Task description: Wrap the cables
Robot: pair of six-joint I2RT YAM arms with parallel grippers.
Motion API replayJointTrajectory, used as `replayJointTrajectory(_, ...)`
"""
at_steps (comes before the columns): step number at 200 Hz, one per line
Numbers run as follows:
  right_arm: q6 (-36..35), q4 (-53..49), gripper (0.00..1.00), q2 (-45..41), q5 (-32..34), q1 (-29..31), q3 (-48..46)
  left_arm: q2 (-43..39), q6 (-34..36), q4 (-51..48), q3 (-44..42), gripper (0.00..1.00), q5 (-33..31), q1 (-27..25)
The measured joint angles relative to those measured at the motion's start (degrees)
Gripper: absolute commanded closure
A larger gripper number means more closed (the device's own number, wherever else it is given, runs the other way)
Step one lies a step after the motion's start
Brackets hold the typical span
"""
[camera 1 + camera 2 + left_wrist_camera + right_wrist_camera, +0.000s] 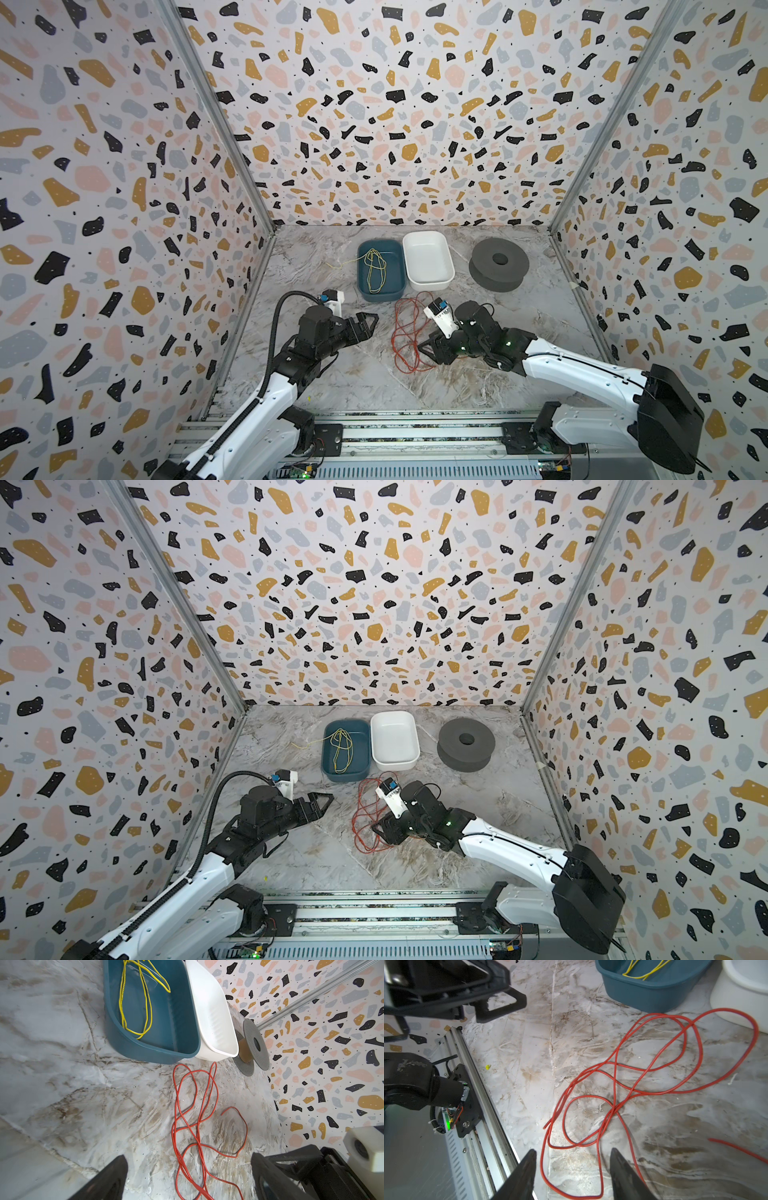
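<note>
Cable (614,1108) lay looped on the table (353,382) near the tub (381,297); it looked light, limp, springy. Your left gripper (188,1155) gaped wide; your right gripper (572,1150) stood apart astride strands, clamping nothing. Crossing strands offered your best hold.

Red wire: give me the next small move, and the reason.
Probably close the right gripper on the red wire: its jaws stand open with strands running between them, while the wire lies loose in loops on the table, unheld.
</note>
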Motion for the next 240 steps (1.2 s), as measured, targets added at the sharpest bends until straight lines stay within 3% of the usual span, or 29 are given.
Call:
replayJointTrajectory(99,1.9,0.2,0.73,14.6,-2.1,3.7,7.7,0.6,0.5,-0.9,-1.1,0.15,-3.5,-1.6)
replayJointTrajectory(240,1.5,1.3,0.83,18.1,-4.1,6.7,7.3,2.9,2.1,-1.6,-1.1,0.13,-3.9,-1.6)
